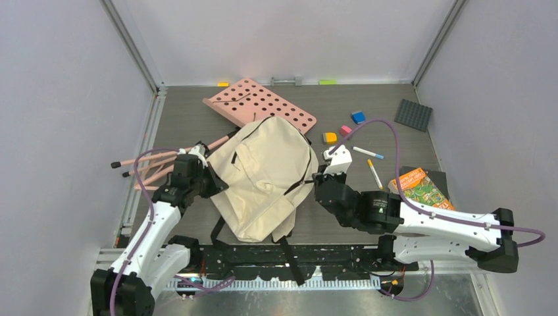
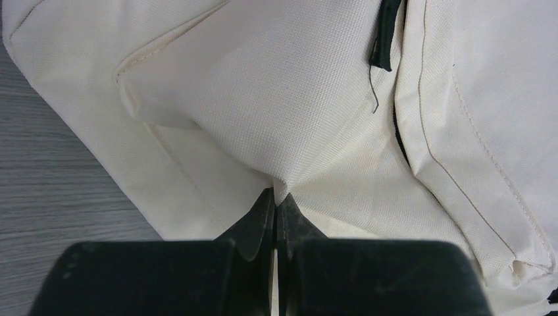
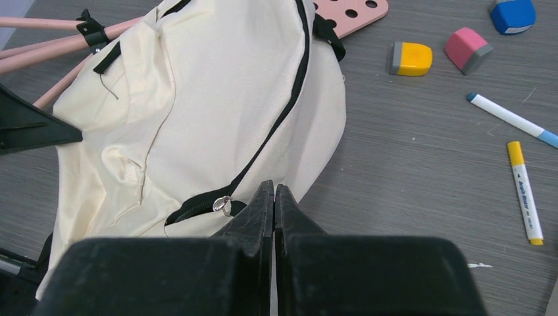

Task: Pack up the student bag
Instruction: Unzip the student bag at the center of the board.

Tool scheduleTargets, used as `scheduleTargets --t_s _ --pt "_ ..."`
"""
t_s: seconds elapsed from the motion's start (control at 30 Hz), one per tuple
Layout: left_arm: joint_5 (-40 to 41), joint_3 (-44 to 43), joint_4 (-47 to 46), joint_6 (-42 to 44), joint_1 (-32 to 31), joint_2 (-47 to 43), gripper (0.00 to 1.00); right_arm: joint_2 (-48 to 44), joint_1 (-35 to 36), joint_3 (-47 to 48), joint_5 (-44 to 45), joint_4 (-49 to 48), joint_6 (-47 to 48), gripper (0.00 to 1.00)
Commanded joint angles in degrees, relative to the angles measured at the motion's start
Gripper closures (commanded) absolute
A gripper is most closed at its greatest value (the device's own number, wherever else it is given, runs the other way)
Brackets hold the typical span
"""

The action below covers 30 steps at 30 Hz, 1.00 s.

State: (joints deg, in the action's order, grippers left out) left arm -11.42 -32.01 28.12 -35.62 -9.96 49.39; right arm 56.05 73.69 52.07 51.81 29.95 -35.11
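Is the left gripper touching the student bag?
Touching. The left wrist view shows the left gripper shut on a puckered fold of the student bag.

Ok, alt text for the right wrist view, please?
The shut right hand sits at the edge of the cream backpack, beside its black zipper and silver pull. On the grey table to the right lie a yellow eraser, a pink eraser and two markers.

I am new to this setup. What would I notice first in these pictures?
The cream student bag lies in the middle of the table, between both arms. The left gripper is shut on a pinch of its fabric, while the right gripper, also shut, sits at the bag's edge beside the black zipper. Small erasers and markers lie to its right.
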Motion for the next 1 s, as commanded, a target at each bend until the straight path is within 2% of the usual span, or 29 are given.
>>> scheduleTargets --t_s 0.0,0.23,0.4,0.5,0.67,0.8,0.87,0.9,0.97 --pt "8.12 -0.25 1.70 1.46 2.31 -1.18 1.00 -5.85 -1.94 0.16 10.12 -1.34 7.77 0.99" --pt "8.70 -1.95 3.19 1.13 2.32 -1.26 1.00 -6.01 -5.99 0.17 7.57 -11.00 18.68 0.99" --pt "10.41 -2.90 4.86 1.98 2.35 -1.80 1.00 -3.82 -17.49 0.99 -5.05 -14.63 22.06 0.99" --pt "10.92 -2.98 5.84 2.79 2.39 -2.24 1.00 -3.31 -22.77 1.74 -8.79 -17.02 23.66 0.99" --pt "10.92 -3.25 6.41 2.74 2.32 -2.90 1.00 -1.39 -26.26 6.59 -14.79 -15.54 26.20 0.99" --pt "8.85 -5.59 7.73 2.74 2.37 -2.81 0.99 -1.58 -26.33 7.06 -25.09 -14.48 27.06 0.99" --pt "2.64 -8.50 8.75 3.74 2.31 -2.21 0.87 -1.49 -26.26 6.85 -30.06 -13.47 26.38 0.99" --pt "-1.16 -10.35 9.47 4.34 2.31 -1.79 0.73 -0.97 -26.25 7.01 -32.95 -12.57 26.18 0.99" --pt "-5.73 -15.11 11.60 5.87 2.31 -0.74 0.37 -0.08 -26.23 7.54 -34.92 -9.73 25.33 0.99"
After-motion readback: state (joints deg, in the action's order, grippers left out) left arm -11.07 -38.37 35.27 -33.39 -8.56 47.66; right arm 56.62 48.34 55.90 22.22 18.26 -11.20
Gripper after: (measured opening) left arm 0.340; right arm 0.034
